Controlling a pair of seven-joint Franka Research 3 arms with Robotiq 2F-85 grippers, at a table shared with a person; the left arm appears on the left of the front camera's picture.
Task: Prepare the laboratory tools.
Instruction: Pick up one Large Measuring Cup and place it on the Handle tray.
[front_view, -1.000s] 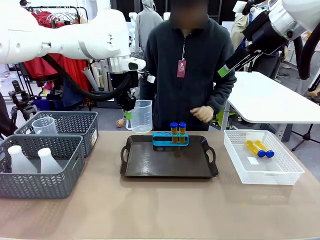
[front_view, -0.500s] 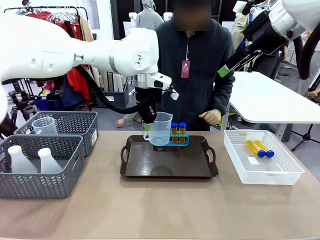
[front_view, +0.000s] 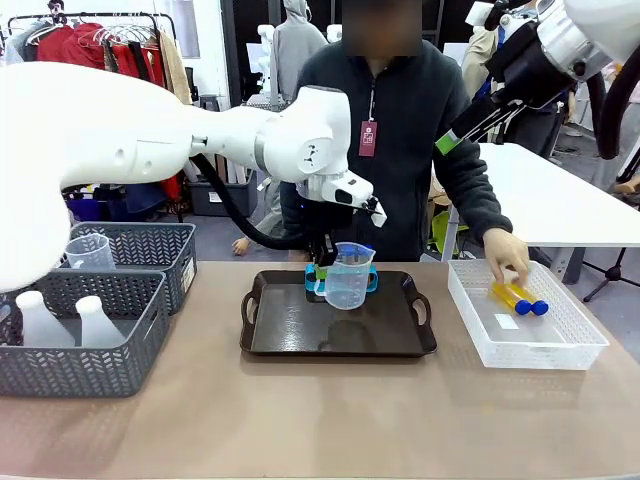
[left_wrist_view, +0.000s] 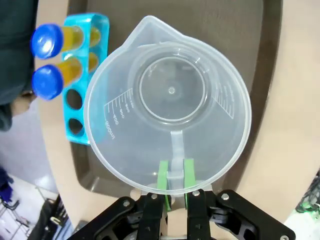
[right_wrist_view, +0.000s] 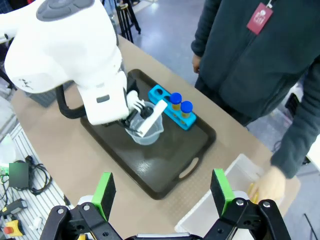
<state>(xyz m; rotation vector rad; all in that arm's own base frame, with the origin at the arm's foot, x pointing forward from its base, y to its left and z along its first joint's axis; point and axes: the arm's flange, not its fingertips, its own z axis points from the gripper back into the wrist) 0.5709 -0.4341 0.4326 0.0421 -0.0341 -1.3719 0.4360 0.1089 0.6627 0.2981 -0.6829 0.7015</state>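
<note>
My left gripper is shut on the handle of the clear measuring beaker, which it holds upright low over the black tray. In the left wrist view the green pads pinch the handle of the beaker. The blue rack lies beside it with two blue-capped test tubes in it. More test tubes lie in the white mesh basket, and a person's hand is on them. My right gripper hangs open high above the table.
Two grey baskets stand at the left. One holds two white plastic bottles, the other a second clear beaker. The person stands at the table's far side. Bare tabletop lies in front of the tray.
My left arm has carried the beaker from the back left rightward and down over the tray, in front of the rack. The person's hand has moved into the white mesh basket.
</note>
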